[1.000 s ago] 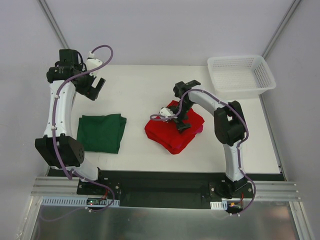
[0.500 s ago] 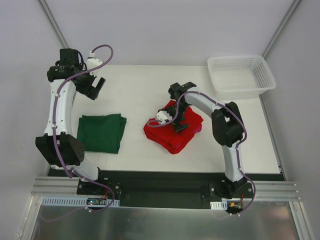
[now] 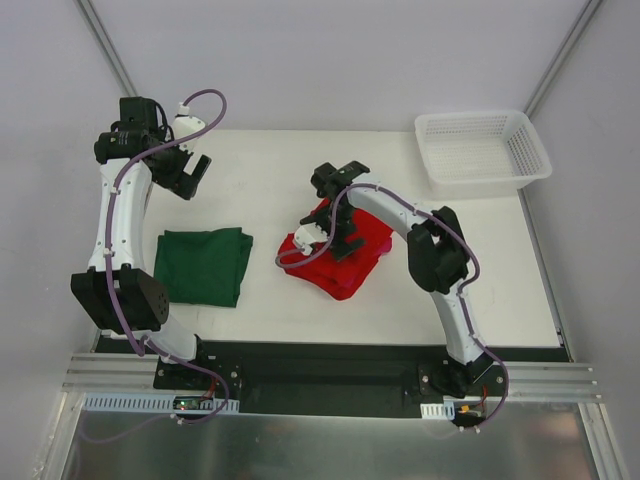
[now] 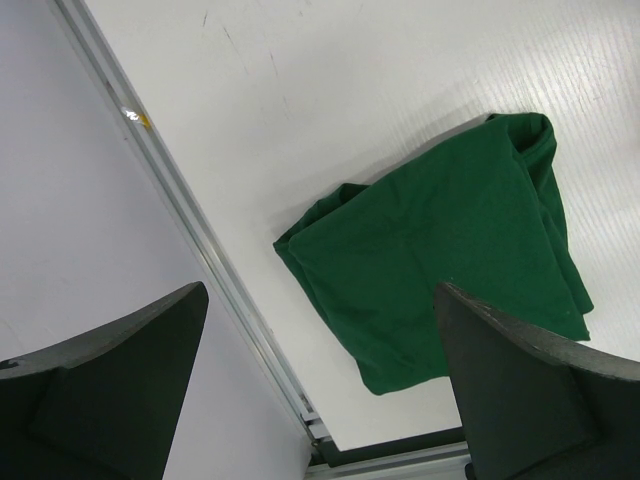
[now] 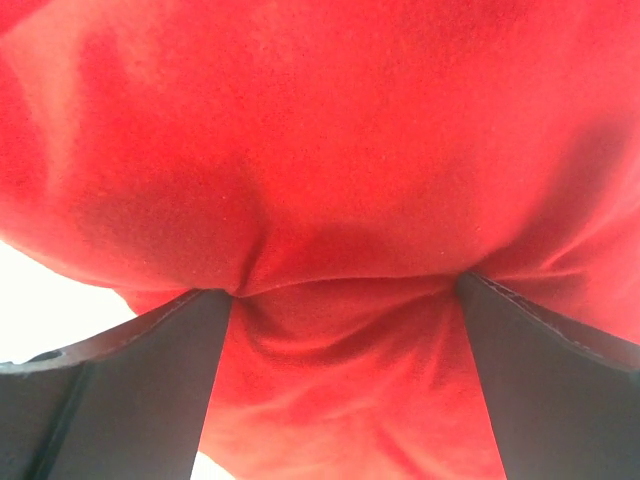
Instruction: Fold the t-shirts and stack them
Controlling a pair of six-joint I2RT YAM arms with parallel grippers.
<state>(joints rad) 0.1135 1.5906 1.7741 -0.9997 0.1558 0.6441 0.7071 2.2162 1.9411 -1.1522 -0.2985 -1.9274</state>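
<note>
The dark green t-shirt point(image 3: 203, 265) lies folded flat at the table's left; it also shows in the left wrist view point(image 4: 440, 250). My left gripper point(image 3: 190, 175) hangs open and empty above the table's far left, behind the green shirt point(image 4: 320, 290). The bright red t-shirt point(image 3: 345, 270) lies folded but rumpled mid-table. My right gripper point(image 3: 335, 235) is pressed down onto it with its jaws apart. In the right wrist view the red cloth point(image 5: 330, 130) bunches between the two fingers point(image 5: 345, 290), and the fingertips are buried in it.
A white mesh basket point(image 3: 530, 140) stands at the back right corner. The white table point(image 3: 290, 170) has a metal rail along its left edge point(image 4: 190, 210). A strip of bare table separates the two shirts.
My right gripper has slid left, dragging the red shirt with it toward the green one and rumpling its left edge. The left arm has not moved.
</note>
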